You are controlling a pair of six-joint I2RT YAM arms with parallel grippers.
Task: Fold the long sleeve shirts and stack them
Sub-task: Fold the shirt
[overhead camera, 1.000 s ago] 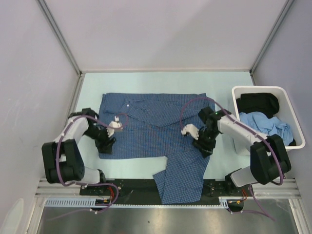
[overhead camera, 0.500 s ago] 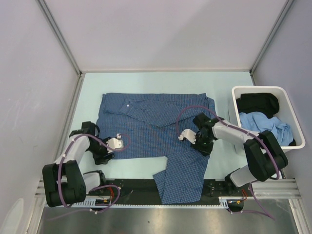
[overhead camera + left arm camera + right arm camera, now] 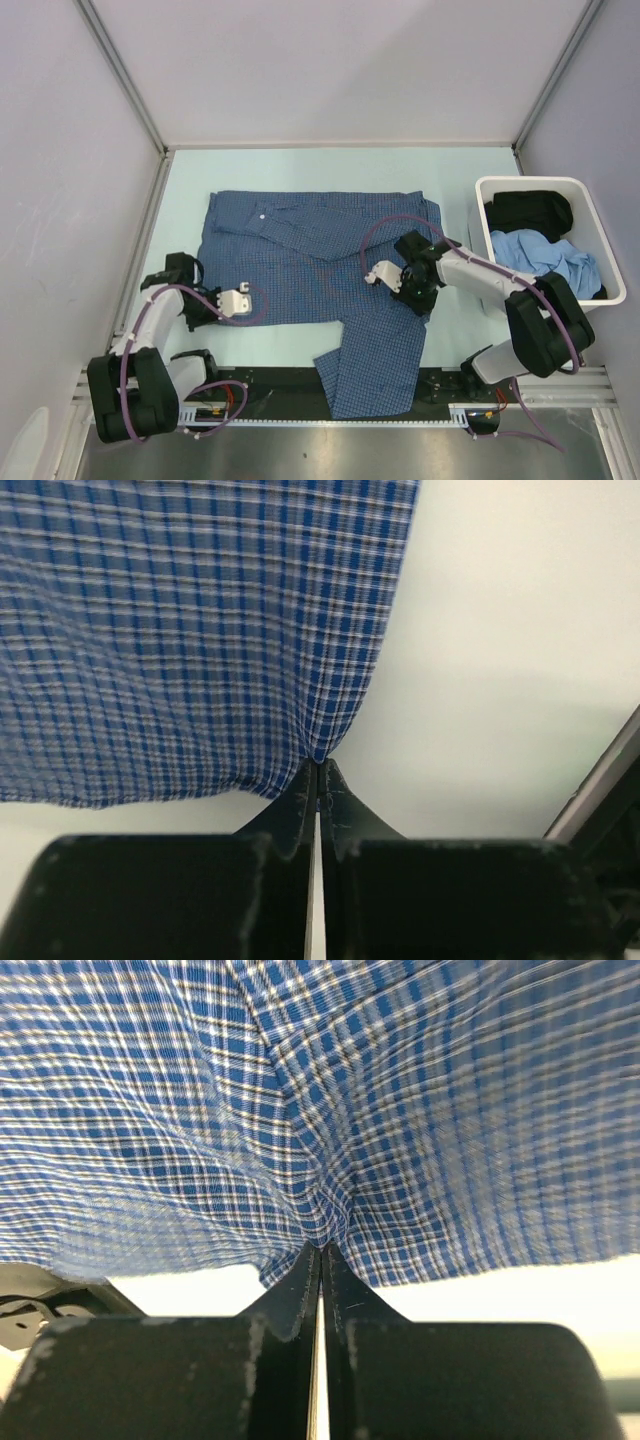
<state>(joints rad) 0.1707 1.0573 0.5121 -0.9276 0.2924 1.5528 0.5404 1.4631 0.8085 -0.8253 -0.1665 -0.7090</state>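
Observation:
One of the long sleeve shirts [image 3: 310, 260], dark blue with a fine white check, lies spread flat on the pale table. One sleeve [image 3: 370, 365] trails over the near edge. My left gripper [image 3: 208, 316] sits low at the shirt's near-left corner. In the left wrist view the left gripper [image 3: 318, 764] is shut on that corner of the checked cloth [image 3: 180, 630]. My right gripper [image 3: 414, 303] rests on the shirt's right side above the sleeve. The right wrist view shows the right gripper [image 3: 322, 1246] shut on a puckered fold of cloth [image 3: 320, 1090].
A white bin [image 3: 490, 190] stands at the right edge, holding a black garment [image 3: 528, 210] and a light-blue garment [image 3: 545, 255]. Grey walls close off the left, back and right. A metal rail [image 3: 340, 385] runs along the near edge.
My left arm has dropped toward the near edge to the shirt's near-left corner. The right gripper has shifted slightly along the shirt's right side. Both grippers have shut on the cloth.

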